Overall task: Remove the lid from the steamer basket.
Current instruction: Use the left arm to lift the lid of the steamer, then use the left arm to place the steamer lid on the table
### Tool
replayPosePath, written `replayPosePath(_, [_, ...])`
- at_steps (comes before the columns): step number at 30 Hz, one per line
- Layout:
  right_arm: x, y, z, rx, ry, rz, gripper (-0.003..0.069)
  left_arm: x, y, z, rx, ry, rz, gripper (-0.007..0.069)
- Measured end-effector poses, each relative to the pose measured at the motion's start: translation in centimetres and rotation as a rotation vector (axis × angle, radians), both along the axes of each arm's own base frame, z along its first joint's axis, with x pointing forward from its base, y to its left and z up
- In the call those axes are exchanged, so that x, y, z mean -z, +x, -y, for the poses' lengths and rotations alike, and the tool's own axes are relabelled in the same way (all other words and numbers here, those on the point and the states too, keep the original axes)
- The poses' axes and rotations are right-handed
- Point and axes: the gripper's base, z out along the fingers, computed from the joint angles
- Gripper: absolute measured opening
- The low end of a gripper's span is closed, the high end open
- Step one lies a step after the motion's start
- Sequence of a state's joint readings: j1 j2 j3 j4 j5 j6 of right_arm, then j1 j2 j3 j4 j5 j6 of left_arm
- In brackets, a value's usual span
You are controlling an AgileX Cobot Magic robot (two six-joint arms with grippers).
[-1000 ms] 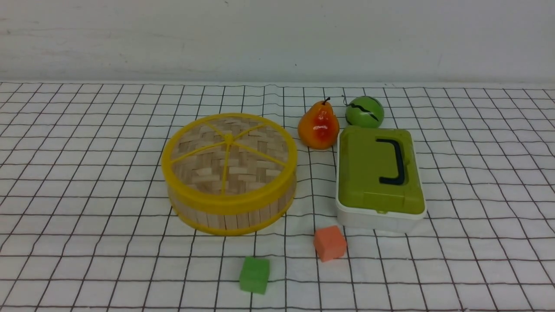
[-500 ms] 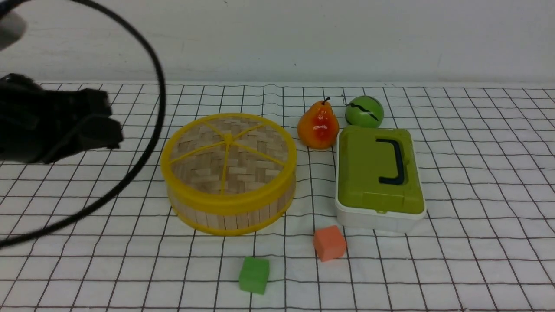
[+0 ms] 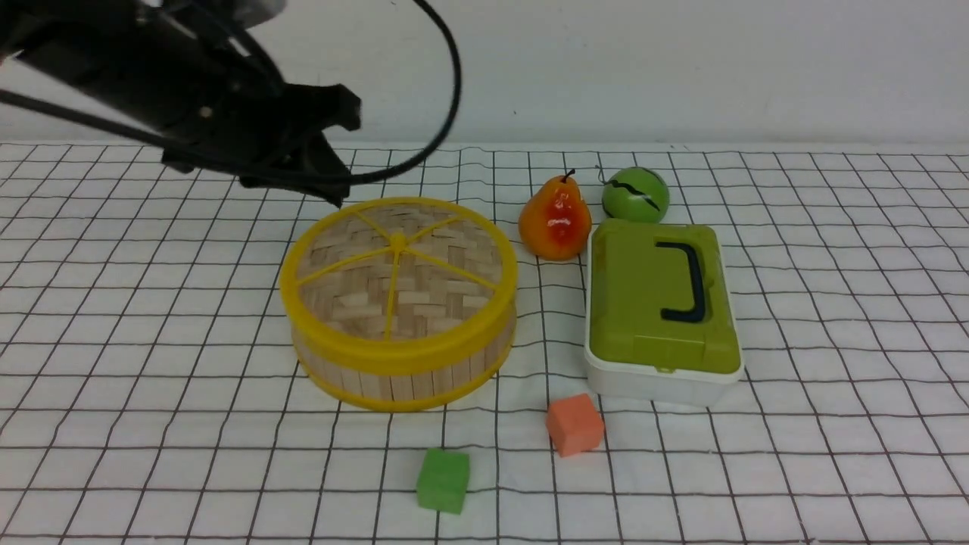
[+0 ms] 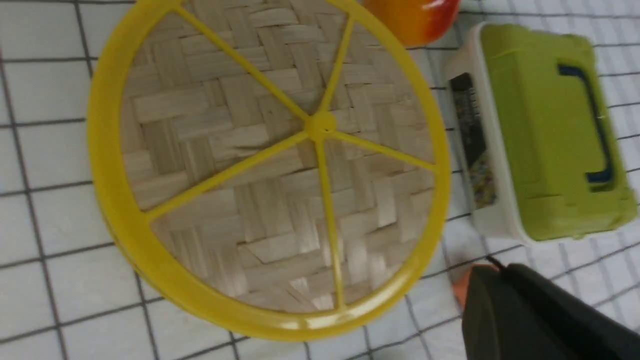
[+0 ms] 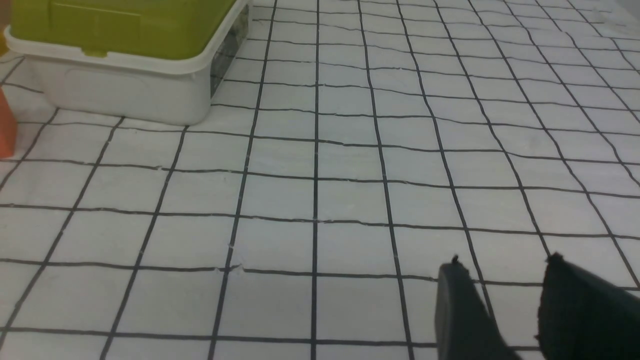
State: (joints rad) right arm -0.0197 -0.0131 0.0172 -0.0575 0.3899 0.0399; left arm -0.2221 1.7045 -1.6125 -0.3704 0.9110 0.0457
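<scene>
Black left pincer [image 3: 347, 157], half out of frame, gapes empty near the lid [image 3: 399, 266]; right pincer [image 5: 504, 263] parted, empty.

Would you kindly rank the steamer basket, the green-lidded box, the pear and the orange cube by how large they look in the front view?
1. steamer basket
2. green-lidded box
3. pear
4. orange cube, smallest even though it sits nearest the camera.
</scene>
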Motion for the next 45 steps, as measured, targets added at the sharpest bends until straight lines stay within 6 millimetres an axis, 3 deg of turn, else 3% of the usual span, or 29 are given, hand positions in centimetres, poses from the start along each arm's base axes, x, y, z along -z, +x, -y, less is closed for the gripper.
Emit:
replayPosePath(3, [0.0,0.0,0.0,0.000,0.000,0.000,0.0239,0.9,2.3,3.0,-0.001,0.186,0.041,0.0011])
replayPosePath(5, [0.0,0.0,0.0,0.000,0.000,0.000,0.0239,1.3,2.8,3.7,-0.011,0.222,0.050,0.0037])
replayPosePath(8, [0.0,0.0,0.0,0.000,-0.001,0.000,0.0239,2.7,4.5,5.5,-0.035,0.295,0.065,0.0150])
replayPosePath(12, [0.0,0.0,0.0,0.000,-0.001,0.000,0.0239,4.7,5.8,6.3,-0.057,0.308,0.042,0.0286])
replayPosePath(17, [0.0,0.0,0.0,0.000,-0.001,0.000,0.0239,7.1,6.7,6.7,-0.070,0.318,0.001,0.0353])
replayPosePath(23, [0.0,0.0,0.0,0.000,-0.001,0.000,0.0239,8.4,7.2,6.9,-0.092,0.306,-0.017,0.0332])
replayPosePath(28, [0.0,0.0,0.0,0.000,-0.001,0.000,0.0239,9.2,7.6,7.0,-0.091,0.313,-0.026,0.0216])
replayPosePath(31, [0.0,0.0,0.0,0.000,-0.001,0.000,0.0239,9.3,7.8,7.1,-0.091,0.310,-0.014,0.0109])
replayPosePath(34, [0.0,0.0,0.0,0.000,-0.001,0.000,0.0239,9.3,7.8,7.1,-0.091,0.311,-0.013,0.0108])
replayPosePath(37, [0.0,0.0,0.0,0.000,-0.001,0.000,0.0239,8.3,7.5,7.0,-0.094,0.303,0.008,0.0109])
replayPosePath(41, [0.0,0.0,0.0,0.000,-0.001,0.000,0.0239,4.9,6.3,6.4,-0.104,0.280,0.071,0.0109])
replayPosePath(45, [0.0,0.0,0.0,0.000,-0.001,0.000,0.0239,-2.8,3.3,4.2,-0.142,0.305,0.267,0.0109])
